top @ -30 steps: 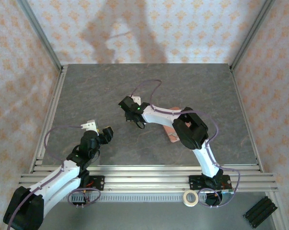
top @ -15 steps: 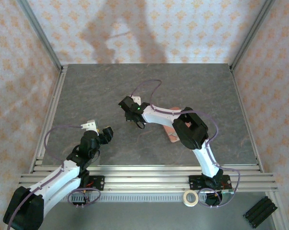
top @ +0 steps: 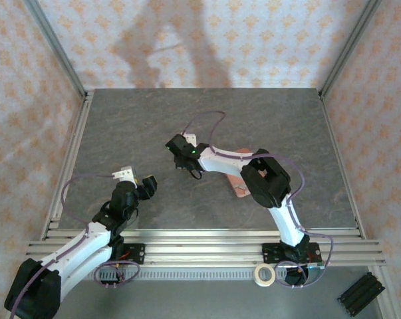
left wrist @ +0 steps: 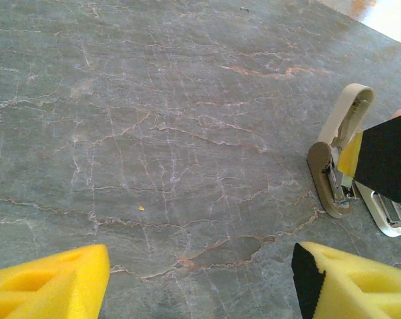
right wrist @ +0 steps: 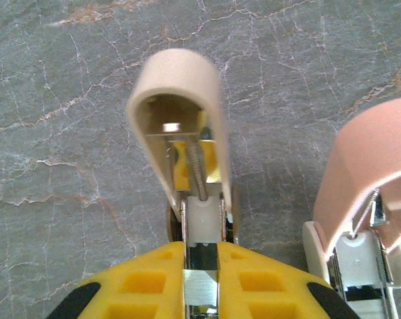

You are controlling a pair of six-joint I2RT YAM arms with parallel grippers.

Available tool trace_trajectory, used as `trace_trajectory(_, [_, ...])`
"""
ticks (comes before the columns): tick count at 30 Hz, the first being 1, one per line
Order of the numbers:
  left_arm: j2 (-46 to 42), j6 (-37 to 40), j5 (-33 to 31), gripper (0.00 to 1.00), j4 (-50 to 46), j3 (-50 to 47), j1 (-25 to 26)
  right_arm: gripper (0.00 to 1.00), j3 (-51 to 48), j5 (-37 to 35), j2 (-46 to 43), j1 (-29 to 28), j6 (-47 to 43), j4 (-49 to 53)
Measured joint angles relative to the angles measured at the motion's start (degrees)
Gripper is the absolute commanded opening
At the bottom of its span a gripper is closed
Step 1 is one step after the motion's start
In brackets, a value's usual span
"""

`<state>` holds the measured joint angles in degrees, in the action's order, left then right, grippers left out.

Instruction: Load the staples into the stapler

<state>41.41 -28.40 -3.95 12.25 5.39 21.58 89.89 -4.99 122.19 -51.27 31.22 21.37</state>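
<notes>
On the table [top: 120, 119], the right gripper [right wrist: 201, 266] is clamped tight on the stapler [right wrist: 183, 100]. The stapler's long axis points straight away from that gripper, and its lid is swung open. The left gripper [left wrist: 197, 269] hangs near, spread wide and empty, with the stapler ahead to its right.

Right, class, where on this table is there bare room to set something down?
Bare: the grey stone table's far strip, from right gripper to back wall, and the stretch between open left gripper and pale beige stapler. Crowded: around that stapler, clamped by the right gripper, near the salmon-pink stapler.
</notes>
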Motion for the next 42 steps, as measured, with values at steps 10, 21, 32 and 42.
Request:
trace_trajectory(10, [0.0, 0.0, 0.0, 0.74, 0.0, 0.0, 0.0, 0.16, -0.7, -0.44, -1.51, 0.07, -0.63, -0.81])
trace_trajectory(21, [0.0, 0.0, 0.0, 0.74, 0.0, 0.0, 0.0, 0.16, -0.7, -0.42, -1.51, 0.07, -0.85, -0.81])
trace_trajectory(32, [0.0, 0.0, 0.0, 0.74, 0.0, 0.0, 0.0, 0.16, -0.7, -0.42, -1.49, 0.07, -1.05, -0.79])
trace_trajectory(42, [0.0, 0.0, 0.0, 0.74, 0.0, 0.0, 0.0, 0.16, -0.7, -0.39, -0.68, 0.07, -1.25, -0.48])
